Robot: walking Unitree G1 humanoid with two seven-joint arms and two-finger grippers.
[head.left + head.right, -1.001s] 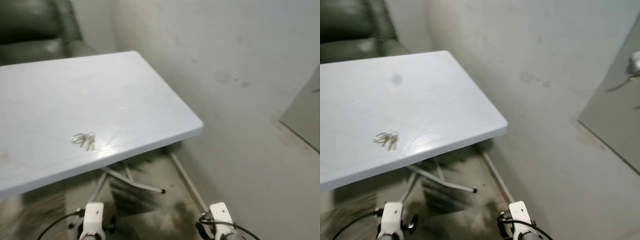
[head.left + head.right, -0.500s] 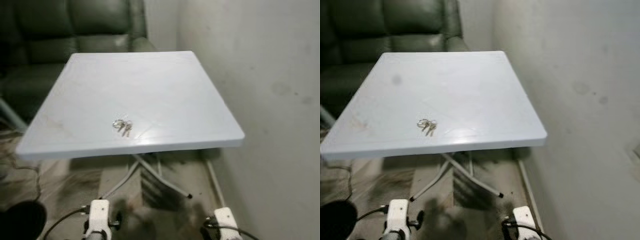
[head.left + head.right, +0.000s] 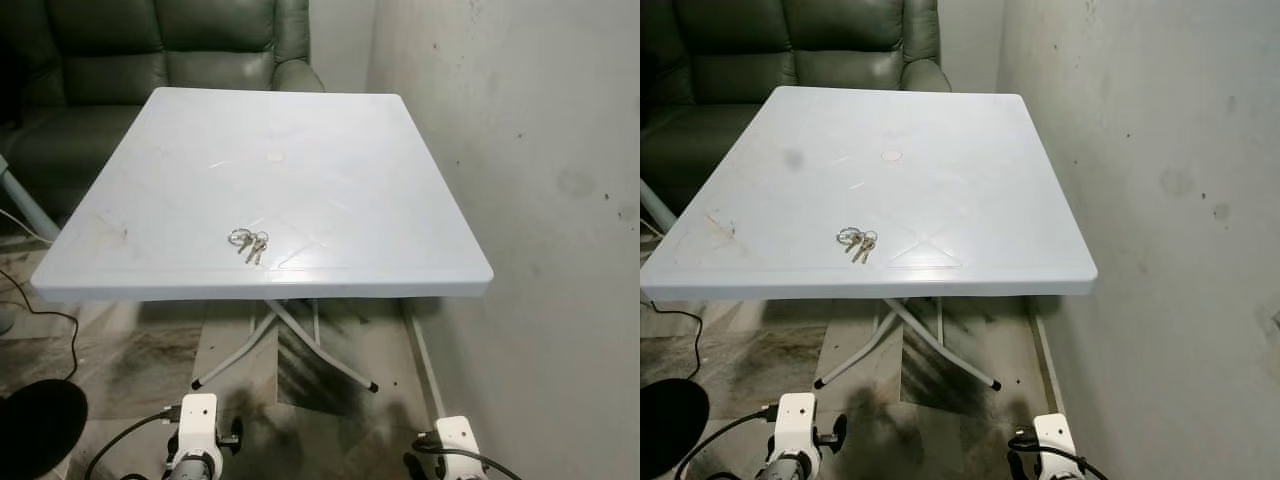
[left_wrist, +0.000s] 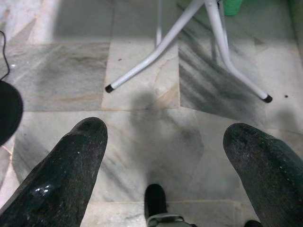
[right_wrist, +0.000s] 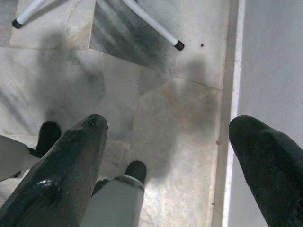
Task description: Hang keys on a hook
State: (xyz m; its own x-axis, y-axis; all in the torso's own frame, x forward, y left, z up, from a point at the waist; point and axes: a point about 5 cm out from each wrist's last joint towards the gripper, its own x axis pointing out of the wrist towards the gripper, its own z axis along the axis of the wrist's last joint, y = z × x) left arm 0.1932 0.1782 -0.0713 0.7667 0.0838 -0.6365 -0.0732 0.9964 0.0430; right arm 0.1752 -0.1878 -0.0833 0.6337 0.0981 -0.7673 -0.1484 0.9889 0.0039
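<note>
Beside a pale wall [image 3: 540, 150], keys [image 3: 247, 242] lie on a white table [image 3: 330, 150]; green sofa [image 3: 150, 45] behind. Both grippers [image 4: 163, 137] [image 5: 165, 137] hang wide apart over marble floor [image 4: 142, 61].

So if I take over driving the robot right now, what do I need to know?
Left claw: open, holding nothing, hanging low over the marble floor.
Right claw: open, holding nothing, also low, beside the grey wall.
The small bunch of silver keys lies on the white square plastic table, near its front edge.
Done: nothing picked up yet.
Left: grab the keys, find a hook, hang them.
</note>
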